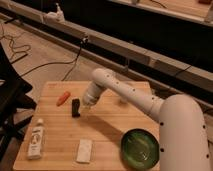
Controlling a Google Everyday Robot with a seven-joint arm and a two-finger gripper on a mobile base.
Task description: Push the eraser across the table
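The eraser is a small black block lying on the light wooden table, left of the middle. My gripper hangs from the white arm just to the right of the eraser, very close to it or touching its right side. The arm reaches in from the right across the table's far half.
A small orange carrot-like object lies left of the eraser. A white flat pad lies near the front edge. A small white bottle lies at the front left. A green bowl sits at the front right. Cables run over the floor behind.
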